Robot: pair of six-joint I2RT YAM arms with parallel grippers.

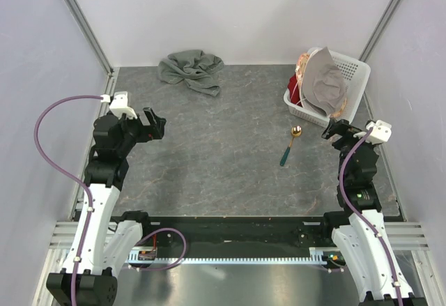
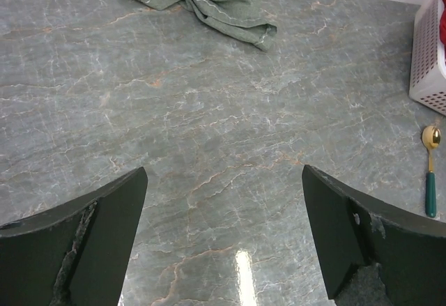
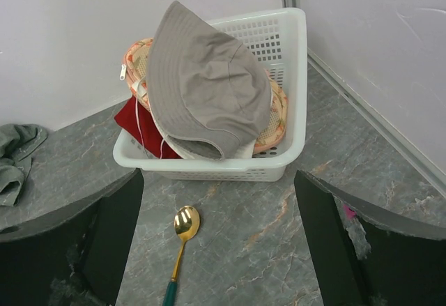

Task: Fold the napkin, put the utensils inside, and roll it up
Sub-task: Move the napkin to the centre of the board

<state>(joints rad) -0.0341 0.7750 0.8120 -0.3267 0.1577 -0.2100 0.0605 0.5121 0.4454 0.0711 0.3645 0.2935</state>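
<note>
Both pincers, left (image 2: 224, 180) and right (image 3: 219, 175), hang wide open and empty above the counter (image 1: 209, 166). The napkin (image 1: 191, 71) lies crumpled at the far edge, well apart from the spoon (image 1: 290, 144) beside the white basket (image 1: 357, 76), and likely needs spreading flat before folding. The right wrist view and the top external view reveal the basket's grey-beige hat (image 3: 209, 90) clearly.

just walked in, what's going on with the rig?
Nothing is held yet. The left gripper and right gripper are both open above the table. The napkin lies crumpled at the far edge. The spoon lies in front of the white basket, near the right gripper. Folding hasn't begun.
</note>
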